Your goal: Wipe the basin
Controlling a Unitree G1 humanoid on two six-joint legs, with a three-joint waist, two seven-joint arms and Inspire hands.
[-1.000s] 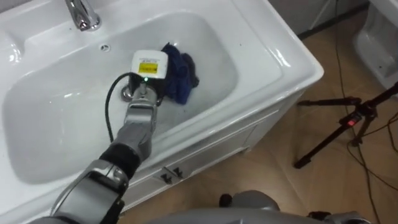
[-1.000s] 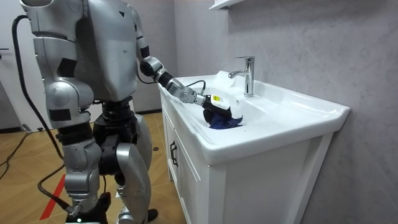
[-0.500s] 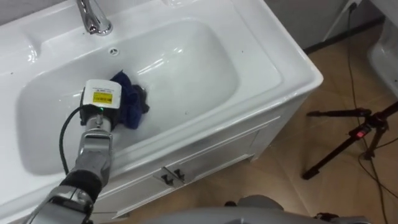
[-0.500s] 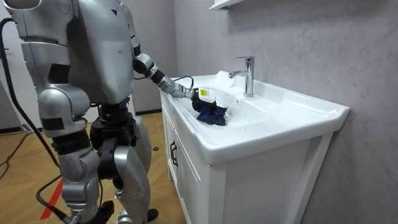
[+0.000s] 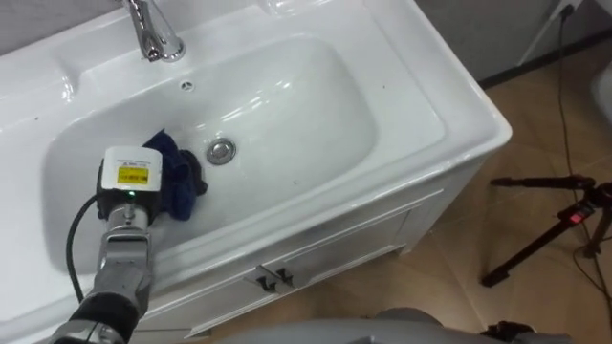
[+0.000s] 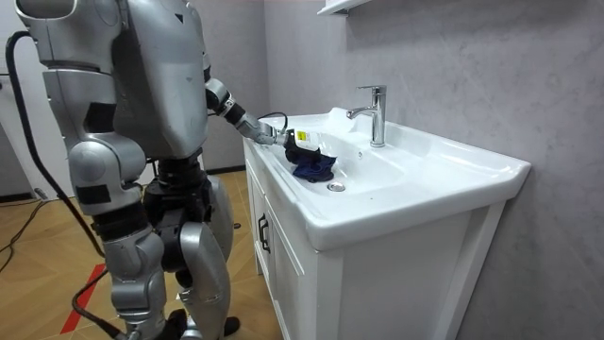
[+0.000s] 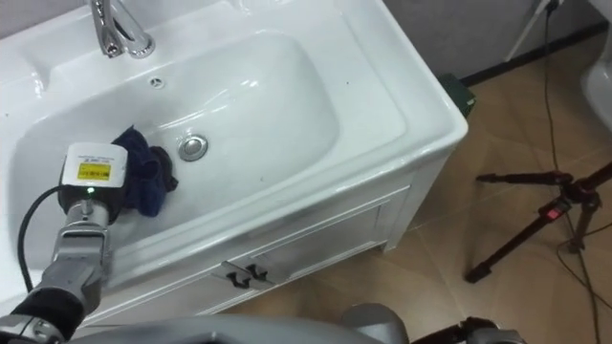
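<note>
Basin [image 5: 316,96] with blue cloth [image 5: 180,180] beside drain [image 5: 221,150]; left hand [image 5: 132,182] on cloth, grip not discernible

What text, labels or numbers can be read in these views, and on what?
Yellow label on the white tag at the back of the left hand: dark print, too small and blurred to read.
Basin, faucet, blue cloth: no text or markings to be seen.
Nothing legible anywhere in these views.
</note>
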